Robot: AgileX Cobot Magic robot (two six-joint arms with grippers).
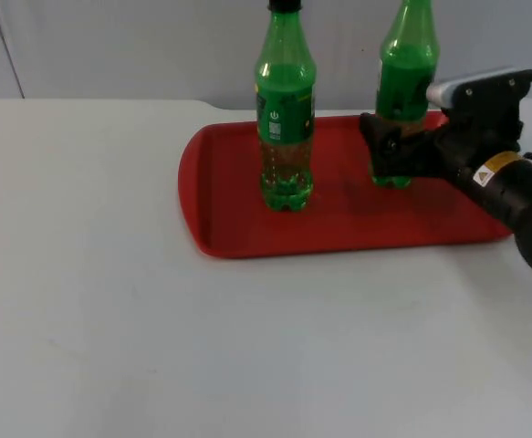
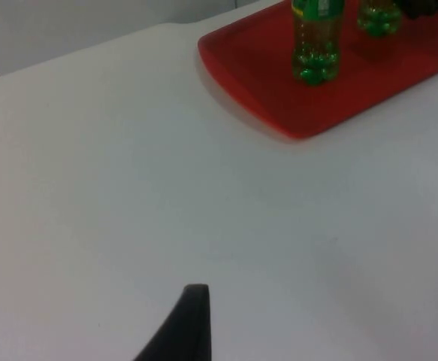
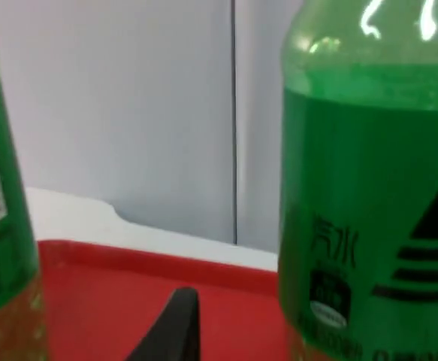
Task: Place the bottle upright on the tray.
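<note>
Bottle [image 1: 404,87]: green, standing upright at the right end of the red tray [image 1: 229,210], its base down on the tray floor; in my right wrist view the bottle [image 3: 369,195] looms close, label facing me.
Right gripper [image 1: 386,151]: I've got it low around that bottle's lower body, fingers on either side; whether they press the plastic or stand just off it, I cannot tell.
Second bottle [image 1: 286,109]: also green, black cap, upright on the tray, left of mine and apart from it; its edge [image 3: 1,218] sits beside my fingertip's view.
Tray: at the far middle of the white table [image 1: 110,319], long side across, close to the grey wall [image 1: 110,46].
Left gripper: waiting off over bare table; my left wrist view looks across to the tray [image 2: 264,83] and both bottle bases.
</note>
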